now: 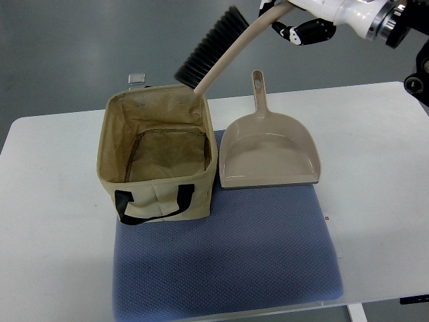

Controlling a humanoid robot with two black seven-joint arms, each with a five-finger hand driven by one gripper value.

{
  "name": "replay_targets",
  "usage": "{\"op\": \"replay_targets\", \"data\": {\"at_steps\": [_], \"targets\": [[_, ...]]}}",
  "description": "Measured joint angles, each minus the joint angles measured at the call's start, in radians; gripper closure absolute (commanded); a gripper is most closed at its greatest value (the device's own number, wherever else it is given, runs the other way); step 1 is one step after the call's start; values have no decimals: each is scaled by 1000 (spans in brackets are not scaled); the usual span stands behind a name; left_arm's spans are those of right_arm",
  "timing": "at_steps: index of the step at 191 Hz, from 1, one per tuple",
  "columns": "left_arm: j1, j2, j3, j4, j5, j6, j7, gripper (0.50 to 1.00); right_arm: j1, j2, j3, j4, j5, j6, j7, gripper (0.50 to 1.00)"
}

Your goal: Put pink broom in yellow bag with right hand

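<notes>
The pale pink broom [231, 52], with black bristles [209, 45], hangs tilted in the air above the far right corner of the bag. My right hand [289, 20] comes in from the top right and is shut on the broom's handle end. The yellow-tan bag [159, 155] stands open and empty on the blue mat, with a black handle on its near side. The broom's lower tip is close to the bag's far rim.
A matching pale pink dustpan [269, 153] lies on the mat right of the bag, its handle pointing away. The blue mat [228, 261] lies on a white table [375, 174]. A small metal clip [137, 78] sits behind the bag.
</notes>
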Motion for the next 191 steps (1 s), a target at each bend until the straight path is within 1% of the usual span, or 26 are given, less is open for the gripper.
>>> {"op": "replay_targets", "data": {"at_steps": [39,54,74,89,92,94,97,98,99,100,101,102,103,104,105,107,110,111,112,121,124,125,126,132,148,191], "targets": [[0,0,0,0,0,0,0,500,31,163,-42,1,-3,61,-33,1000],[0,0,0,0,0,0,0,500,21,195,-46,0,-4,77,-35,1000],[0,0,0,0,0,0,0,500,-2,208,-51,-1,-4,89,-36,1000],[0,0,0,0,0,0,0,500,-19,215,-52,-2,-6,92,-37,944],[0,0,0,0,0,0,0,500,-23,217,-52,-2,-6,92,-37,920],[0,0,0,0,0,0,0,500,-25,218,-52,-2,-6,92,-37,920],[0,0,0,0,0,0,0,500,-28,220,-52,-2,-6,92,-37,889],[0,0,0,0,0,0,0,500,-29,221,-52,-2,-7,92,-37,889],[0,0,0,0,0,0,0,500,-30,221,-52,-2,-7,92,-37,873],[0,0,0,0,0,0,0,500,-31,222,-52,-2,-7,92,-37,873],[0,0,0,0,0,0,0,500,-33,222,-52,-3,-7,92,-37,851],[0,0,0,0,0,0,0,500,-34,222,-52,-3,-7,92,-37,850],[0,0,0,0,0,0,0,500,-35,223,-52,-3,-7,92,-37,828],[0,0,0,0,0,0,0,500,-36,223,-52,-3,-7,92,-37,828],[0,0,0,0,0,0,0,500,-37,224,-52,-3,-7,92,-37,806],[0,0,0,0,0,0,0,500,-39,224,-52,-4,-7,92,-38,805],[0,0,0,0,0,0,0,500,-42,225,-52,-4,-7,92,-38,769],[0,0,0,0,0,0,0,500,-43,225,-52,-4,-7,92,-38,769],[0,0,0,0,0,0,0,500,-44,225,-52,-4,-7,92,-38,750],[0,0,0,0,0,0,0,500,-51,227,-52,-5,-7,91,-38,701],[0,0,0,0,0,0,0,500,-54,228,-52,-5,-7,90,-38,669],[0,0,0,0,0,0,0,500,-55,228,-52,-5,-7,89,-38,668],[0,0,0,0,0,0,0,500,-55,228,-52,-5,-7,89,-38,648],[0,0,0,0,0,0,0,500,-60,228,-52,-5,-7,87,-38,611],[0,0,0,0,0,0,0,500,-66,228,-49,-6,-7,83,-38,593],[0,0,0,0,0,0,0,500,-68,221,-26,-8,3,76,-36,593]]}}
